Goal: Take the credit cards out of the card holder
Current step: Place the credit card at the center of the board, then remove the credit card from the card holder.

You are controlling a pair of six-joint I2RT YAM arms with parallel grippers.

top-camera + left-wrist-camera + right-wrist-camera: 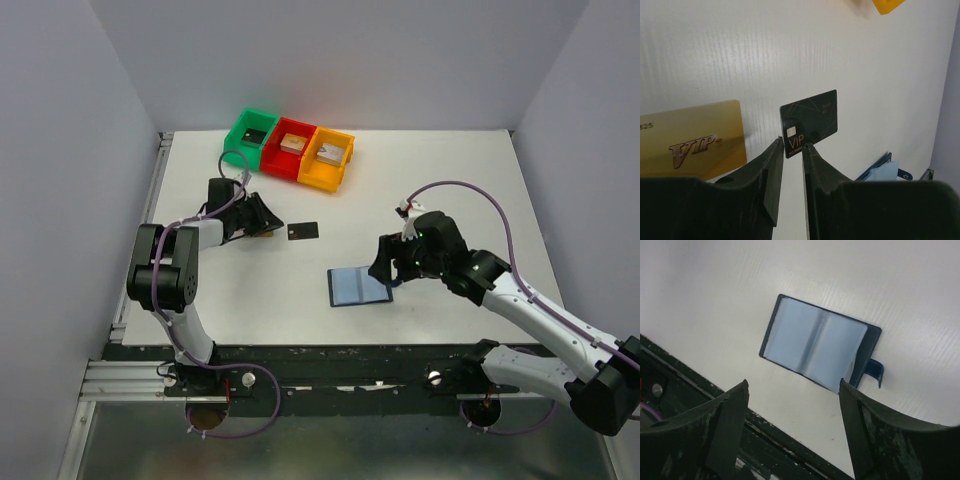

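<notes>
The card holder (358,286) lies open and flat on the table, with pale blue pockets up and its snap tab to the right; it also shows in the right wrist view (817,347). My right gripper (385,266) is open and empty high above its right edge (792,390). A black card (302,231) lies on the table left of the middle and shows in the left wrist view (810,121). A tan-gold card (690,137) lies to the left of it. My left gripper (792,146) is narrowly open and empty, with its tips just short of the black card. No pale cards are visible.
Green (252,130), red (293,146) and orange (326,157) bins stand in a row at the back, each with a small block inside. The table's near edge and black rail (700,390) run just below the wallet. White walls enclose the table.
</notes>
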